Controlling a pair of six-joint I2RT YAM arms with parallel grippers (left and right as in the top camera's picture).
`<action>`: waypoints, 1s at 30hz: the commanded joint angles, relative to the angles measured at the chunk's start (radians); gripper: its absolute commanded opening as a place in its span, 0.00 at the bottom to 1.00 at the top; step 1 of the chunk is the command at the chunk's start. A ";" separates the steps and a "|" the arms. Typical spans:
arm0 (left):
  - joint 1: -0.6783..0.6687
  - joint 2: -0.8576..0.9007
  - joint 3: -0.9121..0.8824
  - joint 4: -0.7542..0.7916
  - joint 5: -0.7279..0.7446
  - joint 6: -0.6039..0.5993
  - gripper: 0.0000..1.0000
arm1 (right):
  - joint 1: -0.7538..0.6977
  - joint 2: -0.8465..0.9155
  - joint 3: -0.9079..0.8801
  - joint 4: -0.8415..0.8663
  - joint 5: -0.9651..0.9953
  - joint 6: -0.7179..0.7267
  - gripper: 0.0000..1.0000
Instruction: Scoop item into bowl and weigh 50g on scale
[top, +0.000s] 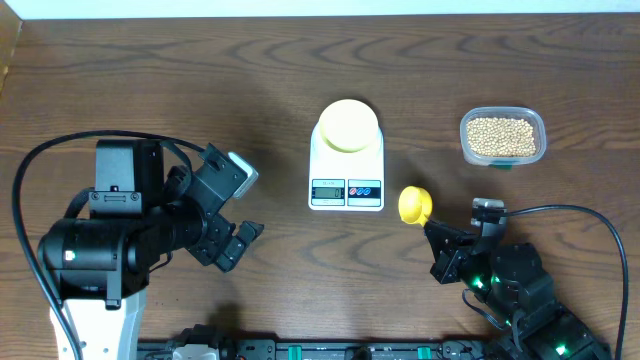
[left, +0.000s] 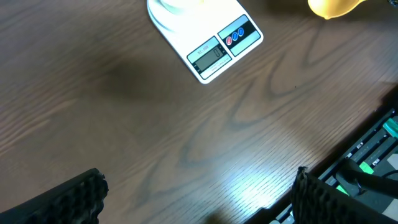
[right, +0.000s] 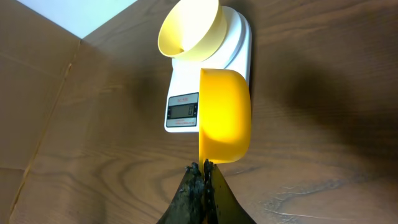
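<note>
1. Bowl (top: 347, 125) sits on the scale (top: 346, 185), centre of overhead frame. It looks empty; the display seems to read zero, too small to be sure.
2. Beans (top: 502, 136) lie in the clear tub (top: 541, 125), upper right. No scooping done yet.
3. Right claw (right: 204, 169) is clamped on the empty yellow scoop (right: 225, 115).
4. Left claw (left: 199, 202) is spread wide, holding nothing.
5. Bare tabletop (top: 150, 80) lies between scoop and tub; the tub is near the right edge.

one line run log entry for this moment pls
left tool open over bare table | right tool shut on scoop | bowl empty on scale | beans in tub
</note>
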 joint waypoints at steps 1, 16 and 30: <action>0.005 -0.006 0.017 0.010 0.030 0.021 0.96 | -0.005 -0.003 0.003 -0.007 -0.003 0.009 0.01; 0.005 -0.006 0.017 0.006 0.061 0.056 0.97 | -0.005 -0.003 0.003 -0.021 -0.003 0.009 0.01; 0.005 -0.006 -0.075 0.020 0.063 0.141 0.96 | -0.005 -0.003 0.003 -0.047 -0.003 0.009 0.01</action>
